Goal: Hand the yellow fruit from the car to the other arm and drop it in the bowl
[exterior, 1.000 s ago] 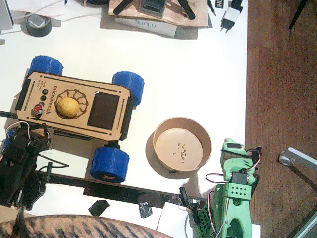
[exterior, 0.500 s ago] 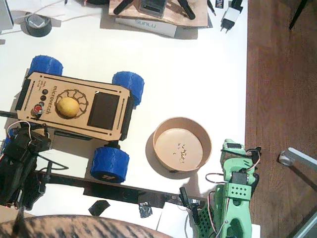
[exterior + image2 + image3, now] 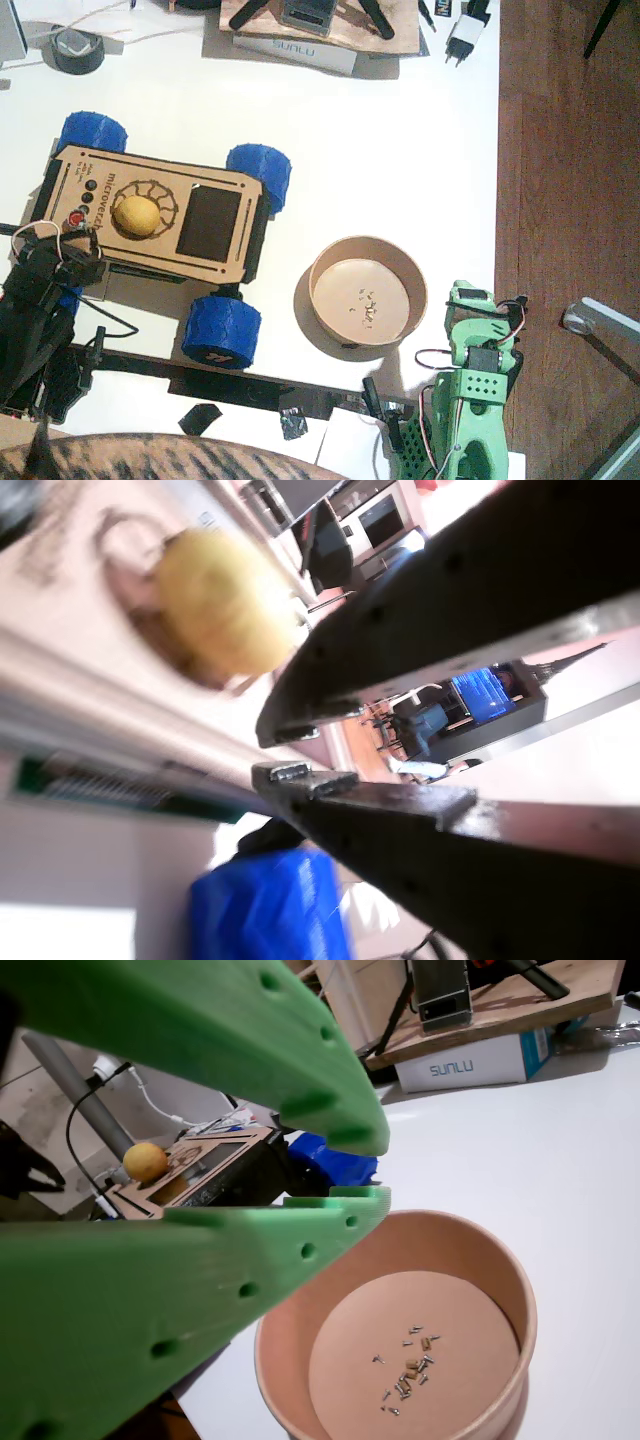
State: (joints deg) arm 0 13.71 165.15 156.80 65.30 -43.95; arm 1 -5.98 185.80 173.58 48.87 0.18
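table [image 3: 400,150]: white, brightly lit | floor [image 3: 565,150]: dark brown wood, right of table | box [image 3: 295,48]: white, far edge

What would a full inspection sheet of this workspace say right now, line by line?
Surface: white table, mostly bare in the middle.
Job's things: yellow fruit sits on the car; bowl holds only small screws and brass bits.
Clutter: tape roll, SUNLU box, white plug, black tape scraps at the near edge.
Grippers: left gripper, black, slightly open beside the car, empty; right gripper, green, slightly open beside the bowl, empty.
Cables: red and white wires on the green arm.
Surroundings: wooden floor on the right.
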